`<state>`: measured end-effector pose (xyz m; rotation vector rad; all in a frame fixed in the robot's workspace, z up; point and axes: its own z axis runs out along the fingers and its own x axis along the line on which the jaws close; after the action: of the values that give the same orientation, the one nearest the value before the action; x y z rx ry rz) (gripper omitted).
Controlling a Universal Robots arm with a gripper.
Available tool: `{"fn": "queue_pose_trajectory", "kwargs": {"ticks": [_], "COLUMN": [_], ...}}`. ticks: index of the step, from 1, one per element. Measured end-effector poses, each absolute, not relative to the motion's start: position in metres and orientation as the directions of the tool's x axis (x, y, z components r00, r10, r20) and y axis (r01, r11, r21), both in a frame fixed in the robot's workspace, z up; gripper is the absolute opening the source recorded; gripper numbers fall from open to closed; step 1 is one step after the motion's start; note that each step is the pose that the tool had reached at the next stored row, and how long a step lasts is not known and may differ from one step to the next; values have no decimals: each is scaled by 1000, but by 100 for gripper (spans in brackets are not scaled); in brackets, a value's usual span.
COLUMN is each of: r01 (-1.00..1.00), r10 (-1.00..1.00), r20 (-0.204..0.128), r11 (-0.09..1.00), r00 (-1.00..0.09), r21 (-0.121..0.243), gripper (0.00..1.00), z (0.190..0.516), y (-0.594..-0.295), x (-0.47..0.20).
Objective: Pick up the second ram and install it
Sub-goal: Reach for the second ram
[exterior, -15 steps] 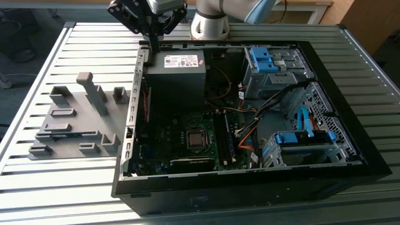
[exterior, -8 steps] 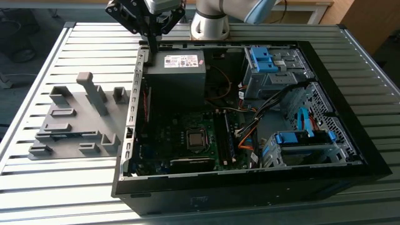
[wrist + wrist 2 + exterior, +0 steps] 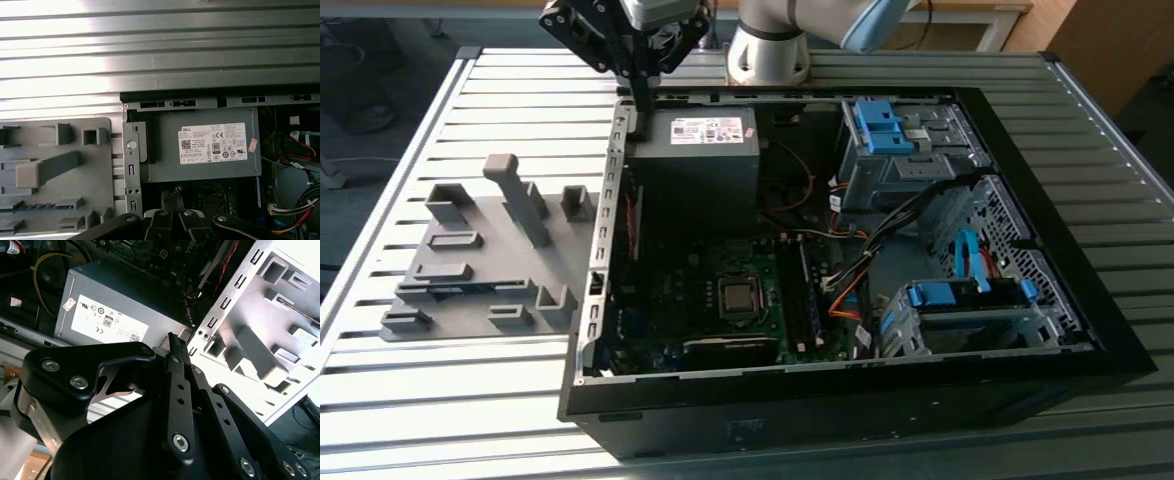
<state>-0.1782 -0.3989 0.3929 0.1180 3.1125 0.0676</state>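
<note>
Second ram (image 3: 39, 206), thin dark blue-flecked strip on edge in grey holder (image 3: 102, 167) slot; pincer (image 3: 172, 342) pressed together.

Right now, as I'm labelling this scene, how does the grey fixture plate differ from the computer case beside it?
The fixture plate is light grey; the computer case is black. The plate is a low slab with upright blocks; the case is a deep open box holding a power supply. The plate covers far less table than the case. Both lie side by side on the slatted table.
</note>
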Motion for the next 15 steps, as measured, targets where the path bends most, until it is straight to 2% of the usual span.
{"fn": "queue_pose_trajectory", "kwargs": {"ticks": [15], "r01": [75], "r10": [76], "r20": [-24], "r11": [996], "r00": [-997], "r21": [44], "gripper": [11], "z": [393], "y": [-399], "x": [-188]}}
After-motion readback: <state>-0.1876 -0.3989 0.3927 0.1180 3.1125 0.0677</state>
